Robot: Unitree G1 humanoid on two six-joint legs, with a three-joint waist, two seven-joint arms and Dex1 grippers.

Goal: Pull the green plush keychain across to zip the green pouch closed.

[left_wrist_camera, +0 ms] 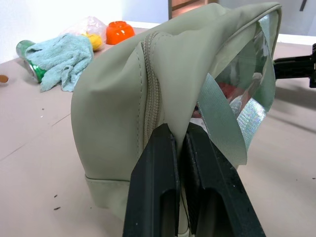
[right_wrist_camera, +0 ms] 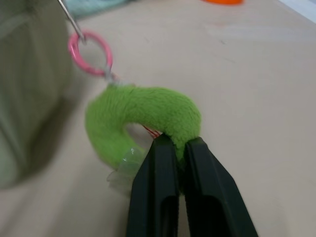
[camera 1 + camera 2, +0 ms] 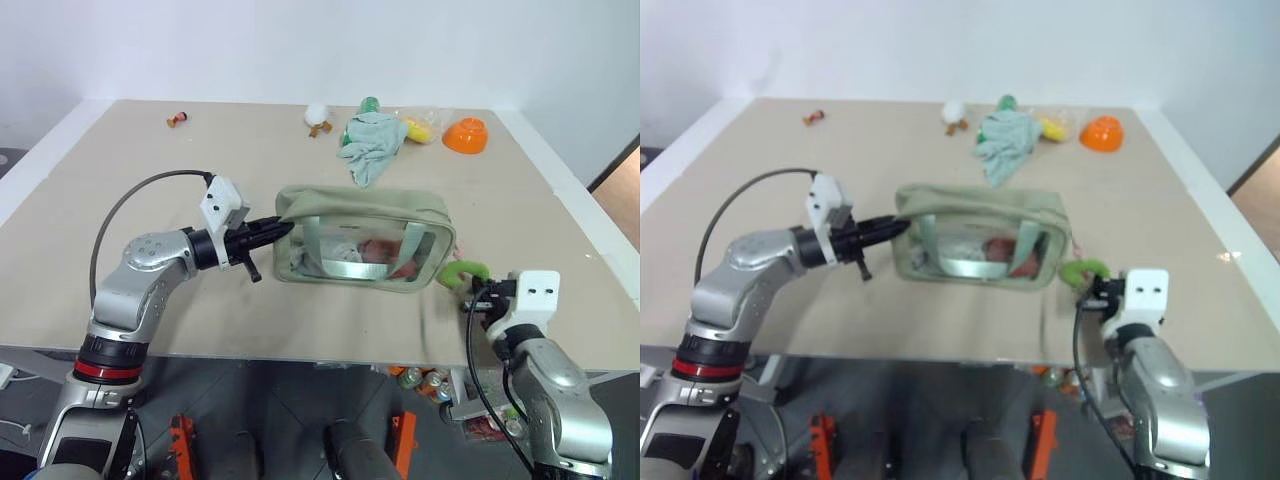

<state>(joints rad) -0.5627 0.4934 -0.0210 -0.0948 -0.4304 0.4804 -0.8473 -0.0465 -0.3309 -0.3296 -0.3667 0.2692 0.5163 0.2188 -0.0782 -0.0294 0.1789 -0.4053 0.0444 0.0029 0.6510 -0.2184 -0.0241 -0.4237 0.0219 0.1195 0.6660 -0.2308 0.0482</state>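
The green pouch (image 3: pixel 360 235) stands mid-table, with clear sides and items inside. My left gripper (image 3: pixel 283 228) is shut on the fabric at its left end; in the left wrist view the fingertips (image 1: pixel 165 138) pinch the cloth beside the zipper (image 1: pixel 152 94). The green plush keychain (image 3: pixel 462 271) is held above the table off the pouch's right end. A pink ring (image 2: pixel 90 53) links it to a metal pull. My right gripper (image 2: pixel 179 143) is shut on the edge of the plush (image 2: pixel 143 118), low by the front right of the table.
At the back of the table lie a pale teal cloth (image 3: pixel 373 143), a green bottle (image 3: pixel 369 104), an orange bowl (image 3: pixel 465 135), a yellow item in a clear bag (image 3: pixel 420 127) and two small toys (image 3: pixel 318 117) (image 3: pixel 178 120). The table's front edge runs just below both grippers.
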